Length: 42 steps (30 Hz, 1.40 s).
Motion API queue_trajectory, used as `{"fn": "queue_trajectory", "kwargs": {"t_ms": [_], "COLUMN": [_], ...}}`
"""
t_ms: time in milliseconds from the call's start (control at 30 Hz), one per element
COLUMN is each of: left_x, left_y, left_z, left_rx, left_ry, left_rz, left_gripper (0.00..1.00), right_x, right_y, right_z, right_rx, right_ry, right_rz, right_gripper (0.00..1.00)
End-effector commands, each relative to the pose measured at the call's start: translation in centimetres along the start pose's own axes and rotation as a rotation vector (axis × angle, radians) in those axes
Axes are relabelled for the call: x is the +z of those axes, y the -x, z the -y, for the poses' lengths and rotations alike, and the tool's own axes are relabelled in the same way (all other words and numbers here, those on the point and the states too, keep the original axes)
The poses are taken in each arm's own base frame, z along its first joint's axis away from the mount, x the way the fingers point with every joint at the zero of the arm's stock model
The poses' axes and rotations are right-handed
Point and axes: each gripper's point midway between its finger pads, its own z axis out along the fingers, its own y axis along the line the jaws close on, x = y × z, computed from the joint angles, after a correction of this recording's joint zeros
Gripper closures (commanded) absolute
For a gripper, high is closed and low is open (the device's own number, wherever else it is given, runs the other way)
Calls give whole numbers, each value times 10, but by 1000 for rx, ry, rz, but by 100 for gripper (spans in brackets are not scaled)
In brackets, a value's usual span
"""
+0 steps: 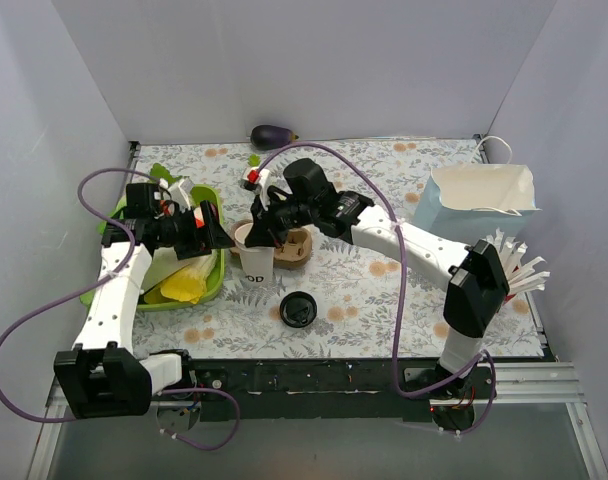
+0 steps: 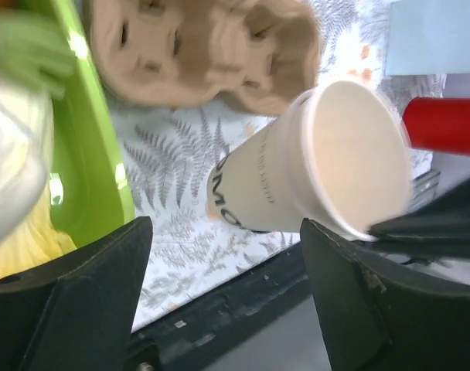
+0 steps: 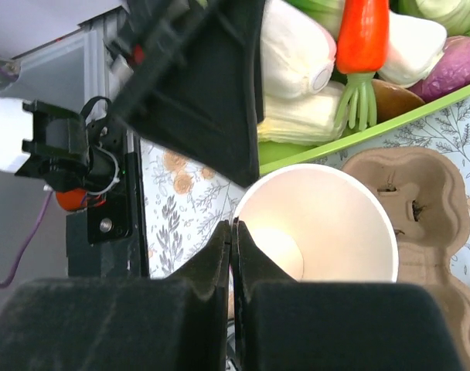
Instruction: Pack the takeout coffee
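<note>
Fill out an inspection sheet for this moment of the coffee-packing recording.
Surface: floral tablecloth, lying flat.
Job's things: lidded coffee, nothing seen; lidless cup beside the cardboard carrier; loose black lid in front of them; blue bag upright at right.
Clutter: green tray of vegetables; eggplant at back; white sticks at right.
Grippers: right gripper shut on the cup's rim; left gripper open, facing the cup.
Cables: a purple cable loops off each arm.
Surroundings: plain white walls.
</note>
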Motion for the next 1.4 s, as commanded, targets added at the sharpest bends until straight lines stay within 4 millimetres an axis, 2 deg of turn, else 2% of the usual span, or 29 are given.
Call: {"fn": "queue_trajectory", "kwargs": {"t_ms": [0,100,167,200,300,333,367,400,533,667,967,1367], "left_x": [-52,-67,-67,-67,-65,-62,-59,-58,-55,-55,-46,-33], "left_y": [23,21,15,14,3,8,-4,-6,-9,-17,-24,-41], "left_z": [62,85,89,95,96,93,97,97,93,97,107,99], "left_rx": [535,770,826,911,957,1033,1080,1118,1324,1435,1508,1549], "left_ry": [-212,-331,-372,-434,-487,-484,-513,-517,-525,-553,-608,-649], "left_rz": [137,154,125,120,66,74,36,30,29,51,66,-5], "left_gripper": [22,21,22,23,29,31,33,34,36,38,46,55], "right_x": [-24,-28,-28,-28,-28,-29,-29,-30,-32,-34,-35,-34], "right_y": [15,10,5,4,3,5,1,2,-3,-6,-7,2], "right_z": [-25,-29,-29,-32,-36,-37,-37,-39,-42,-44,-49,-51], "right_rx": [-116,-126,-119,-131,-157,-167,-166,-177,-234,-243,-284,-279], "right_ry": [84,116,133,150,184,191,197,211,238,257,289,298], "right_rz": [53,40,27,23,15,17,0,-2,-23,-43,-51,-34], "right_gripper": [99,99,99,99,99,99,99,99,99,99,99,99]}}
